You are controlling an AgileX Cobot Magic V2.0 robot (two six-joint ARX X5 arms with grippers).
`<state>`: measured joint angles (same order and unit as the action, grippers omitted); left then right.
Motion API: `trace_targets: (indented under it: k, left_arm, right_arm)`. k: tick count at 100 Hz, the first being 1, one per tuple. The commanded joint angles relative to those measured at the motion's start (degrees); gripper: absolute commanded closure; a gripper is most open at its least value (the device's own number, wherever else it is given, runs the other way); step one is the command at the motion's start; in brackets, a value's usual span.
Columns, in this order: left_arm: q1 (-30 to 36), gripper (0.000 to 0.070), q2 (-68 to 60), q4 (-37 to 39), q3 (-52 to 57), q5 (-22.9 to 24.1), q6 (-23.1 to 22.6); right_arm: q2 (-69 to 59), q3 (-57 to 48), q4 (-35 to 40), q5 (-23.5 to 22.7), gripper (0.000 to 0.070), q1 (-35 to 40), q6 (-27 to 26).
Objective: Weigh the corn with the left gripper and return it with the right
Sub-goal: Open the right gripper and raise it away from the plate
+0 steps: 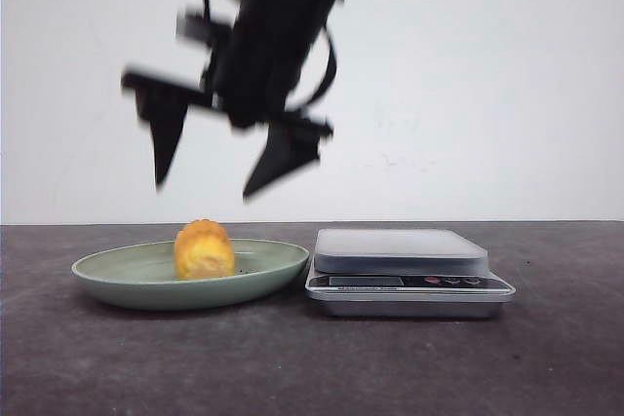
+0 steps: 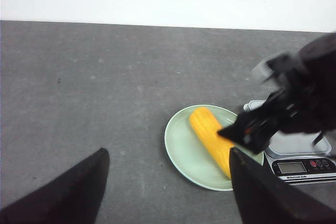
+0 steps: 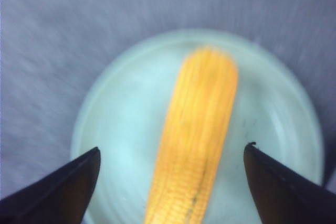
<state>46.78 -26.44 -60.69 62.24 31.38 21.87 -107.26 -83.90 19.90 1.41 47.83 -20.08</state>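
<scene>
The corn (image 1: 204, 249) lies in a pale green plate (image 1: 117, 275) on the dark worktop (image 1: 546, 367), left of centre, just beside a digital scale (image 1: 405, 270). The right end effector (image 1: 222, 158) hangs above the plate, spread wide and empty. The left end effector (image 2: 168, 182) is also wide apart, holding nothing.

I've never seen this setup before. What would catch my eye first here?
A black gripper hangs with fingers spread above the table, blurred by motion. Right under it lies the bright yellow-orange corn in a pale green plate. Beside the plate, toward the robot's right, sits a silver scale with nothing on it.
</scene>
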Motion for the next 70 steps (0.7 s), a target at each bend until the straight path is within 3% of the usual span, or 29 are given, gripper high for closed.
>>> trace_targets:
  k: [1,8,43,70]
  left_arm:
    - [0.52,0.0264,-0.11,0.35,0.66,0.37,0.31]
    - [0.52,0.0264,-0.11,0.35,0.66,0.44,0.28]
    - [0.52,0.0264,-0.11,0.37,0.66,0.59,0.55]
    - [0.52,0.0264,-0.11,0.44,0.66,0.57,0.55]
  right_arm:
    - [2.73,-1.84,0.37,0.09,0.0198,-0.63,3.13]
    - [5.95,-1.84,2.14,0.11,0.0233,-2.58,5.25]
    - [23.91,-1.81,15.1,0.2,0.0232,-17.29,14.6]
    - [40.26,-1.64,22.27,0.2,0.0232,-27.34,18.05]
